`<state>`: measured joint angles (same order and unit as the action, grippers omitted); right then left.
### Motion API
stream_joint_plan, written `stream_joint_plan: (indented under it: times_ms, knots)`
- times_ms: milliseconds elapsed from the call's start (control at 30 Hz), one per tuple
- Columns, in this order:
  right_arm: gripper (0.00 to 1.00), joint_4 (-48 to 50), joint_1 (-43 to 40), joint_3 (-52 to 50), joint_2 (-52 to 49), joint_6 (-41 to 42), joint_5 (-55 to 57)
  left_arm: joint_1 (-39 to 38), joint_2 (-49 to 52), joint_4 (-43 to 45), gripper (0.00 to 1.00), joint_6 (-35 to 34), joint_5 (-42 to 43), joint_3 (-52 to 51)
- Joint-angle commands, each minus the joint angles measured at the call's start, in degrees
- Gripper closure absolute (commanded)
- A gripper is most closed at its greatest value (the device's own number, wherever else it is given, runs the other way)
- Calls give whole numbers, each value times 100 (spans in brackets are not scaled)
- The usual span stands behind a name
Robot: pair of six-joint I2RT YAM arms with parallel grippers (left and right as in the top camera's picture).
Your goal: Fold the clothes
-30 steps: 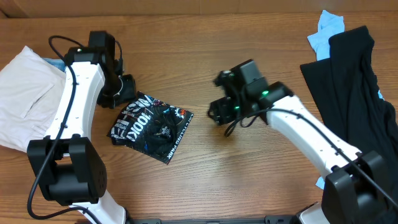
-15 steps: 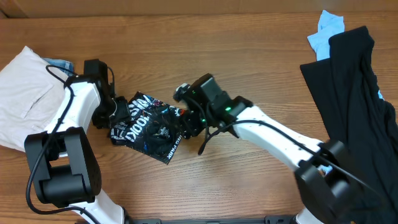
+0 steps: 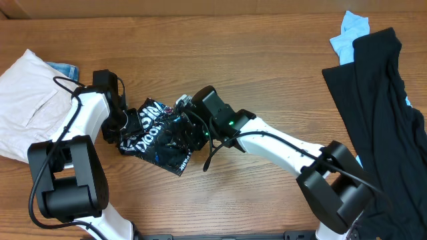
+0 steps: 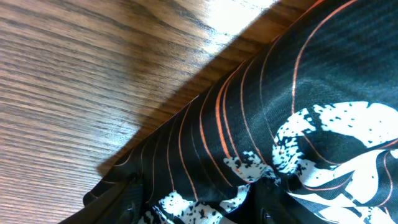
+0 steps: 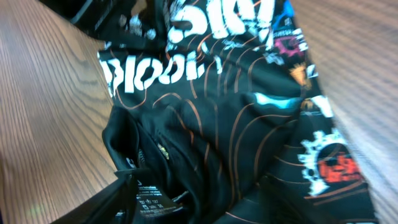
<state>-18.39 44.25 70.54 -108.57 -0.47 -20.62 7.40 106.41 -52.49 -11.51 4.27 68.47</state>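
Overhead: the black jersey shirt [image 3: 157, 143] lies folded left of centre on the table [image 3: 220, 73]. The left gripper [image 3: 122, 124] is at its left edge and the right gripper [image 3: 189, 132] over its right edge, with bare wood beyond.

Left wrist: the shirt's edge runs diagonally, wood above.

Right wrist: fabric fills the view, wood at left.

Both pincers are partly apart.

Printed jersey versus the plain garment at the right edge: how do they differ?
The printed jersey is bunched small, with white lettering; the plain garment is unmarked and stretched long. The jersey lies centrally; the garment runs along the right edge. Both are black.
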Motion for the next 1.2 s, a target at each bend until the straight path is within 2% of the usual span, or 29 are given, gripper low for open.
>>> stream_joint_plan:
  times_ms: [0,33,133,167,233,333,400,467,567,633,700,900,1033,1100,1167]
  knots:
    - [39,35,90,111,-293,-105,13,17,-76,20,40,-96,155,-81]
    - [45,55,107,111,-356,-105,15,17,-76,24,40,-94,153,-81]
    - [75,127,111,111,-396,-92,72,17,-76,26,40,-94,153,-81]
    - [81,151,111,111,-396,-11,162,17,-76,24,40,-94,153,-81]
    - [89,162,70,111,-396,466,616,17,-76,24,40,-94,155,-81]
    - [91,42,-92,111,-396,1373,1318,17,-76,24,40,-94,153,-81]
    - [89,7,-221,111,-396,1849,1373,17,-76,20,40,-94,153,-81]
    - [76,-48,-291,111,-396,2243,1370,17,-76,4,40,-92,153,-81]
    - [75,-295,-315,111,-396,2608,1353,17,-76,4,40,-92,153,-81]
    - [75,-649,-313,111,-396,2605,1355,9,-76,7,40,-94,153,-81]
    - [71,-870,-313,111,-396,2601,1355,9,-76,7,40,-92,151,-81]
    - [64,-1095,-345,122,-280,2559,1397,9,-76,9,39,-92,153,-81]
    - [62,-994,-352,208,385,2149,1558,9,-76,4,39,-92,153,-81]
    - [52,-949,-350,378,605,1655,1401,9,-76,7,39,-94,153,-81]
    - [42,-905,-350,448,621,1502,1283,9,-76,7,38,-94,153,-81]
